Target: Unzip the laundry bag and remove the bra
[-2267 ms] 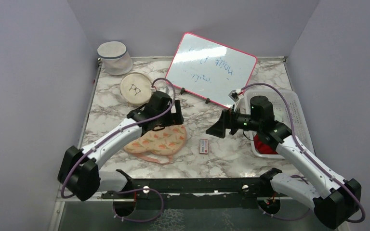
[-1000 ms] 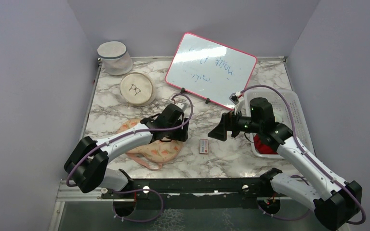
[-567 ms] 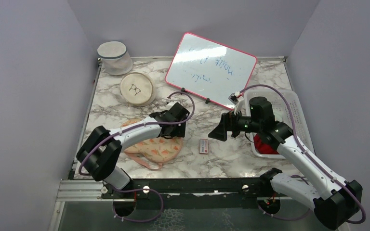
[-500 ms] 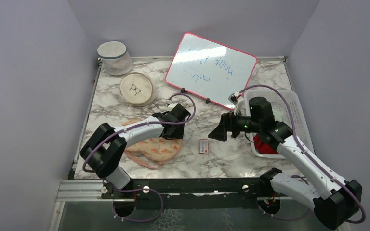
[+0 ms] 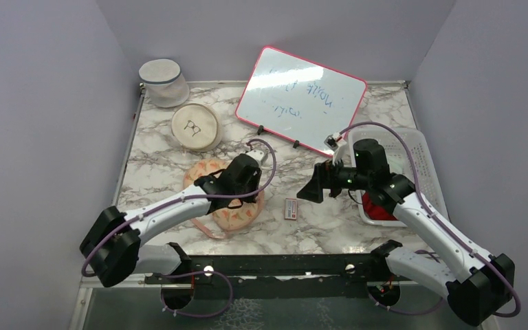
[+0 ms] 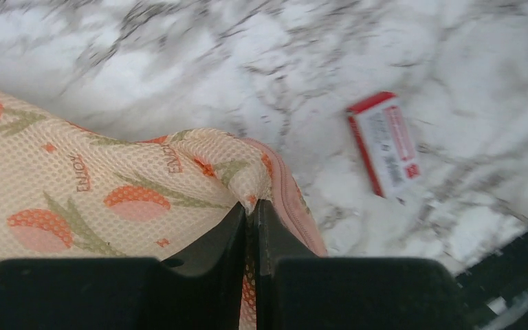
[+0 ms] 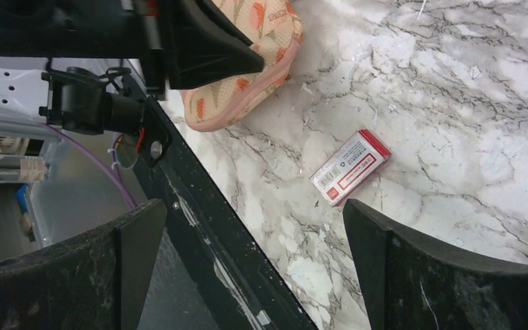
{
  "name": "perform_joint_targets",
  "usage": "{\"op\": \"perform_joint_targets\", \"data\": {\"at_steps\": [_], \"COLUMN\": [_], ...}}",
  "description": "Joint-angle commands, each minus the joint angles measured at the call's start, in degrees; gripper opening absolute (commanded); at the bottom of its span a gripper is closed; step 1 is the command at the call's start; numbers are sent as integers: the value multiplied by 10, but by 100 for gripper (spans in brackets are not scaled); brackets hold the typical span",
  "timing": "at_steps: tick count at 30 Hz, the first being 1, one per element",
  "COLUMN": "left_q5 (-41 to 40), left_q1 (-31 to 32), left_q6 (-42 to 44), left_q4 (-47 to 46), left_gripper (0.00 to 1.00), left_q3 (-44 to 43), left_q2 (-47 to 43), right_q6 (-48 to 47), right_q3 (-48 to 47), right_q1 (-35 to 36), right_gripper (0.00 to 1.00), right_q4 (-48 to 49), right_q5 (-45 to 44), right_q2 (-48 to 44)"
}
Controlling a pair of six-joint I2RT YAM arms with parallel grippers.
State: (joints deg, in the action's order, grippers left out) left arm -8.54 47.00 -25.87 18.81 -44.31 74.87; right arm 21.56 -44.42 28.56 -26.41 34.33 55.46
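Note:
The laundry bag (image 5: pixel 235 216) lies near the table's front left, a cream mesh pouch with pinkish zipper edging (image 6: pixel 294 203). A red and green print shows on the bag's mesh. My left gripper (image 6: pixel 252 207) is shut, pinching a fold of the bag's mesh right beside the zipper edging; in the top view my left gripper (image 5: pixel 243 193) sits over the bag's right part. My right gripper (image 5: pixel 314 188) hovers open to the right of the bag, above the table, and the right wrist view shows my right gripper (image 7: pixel 254 223) with nothing between its fingers.
A small red-and-white box (image 5: pixel 289 208) lies between the grippers. A whiteboard (image 5: pixel 301 98) leans at the back. A round cream disc (image 5: pixel 194 126) and a white mesh cylinder (image 5: pixel 163 82) stand back left. A white basket (image 5: pixel 423 161) with a red cloth (image 5: pixel 379 210) is at the right.
My left gripper has closed on the bag's mesh by the zipper edging and drawn back toward the near side. The bag has bunched up under it. The right arm has held still.

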Motion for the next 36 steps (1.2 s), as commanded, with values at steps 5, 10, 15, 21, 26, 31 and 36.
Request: {"op": "perform_joint_targets", "data": {"at_steps": [5,10,15,21,26,31,36], "left_q5": [261,259,226,142,96,51,47], "left_q1": [4,5,5,5,5,5,5], "left_q6": [176,183,130,-61,-136,-171,-177], "left_q4": [-169,-142,-36,-4,-14,22,32], "left_gripper": [0,0,0,0,16,34,55], "left_q3": [62,88,55,97,151,176,180], "left_q2": [-110,-106,-48,-44,-125,-221,-266], "right_q6": [11,22,22,33,35,37,47], "right_q3": [71,80,78,79,80,84,92], "right_q1": [3,4,7,17,26,32,42], "right_gripper": [100,100,100,100,100,100,100], "right_q4": [112,158,178,205,213,215,229], "right_q5": [93,114,117,120,119,119,119], "right_q2": [-2,33,70,101,110,111,112]}}
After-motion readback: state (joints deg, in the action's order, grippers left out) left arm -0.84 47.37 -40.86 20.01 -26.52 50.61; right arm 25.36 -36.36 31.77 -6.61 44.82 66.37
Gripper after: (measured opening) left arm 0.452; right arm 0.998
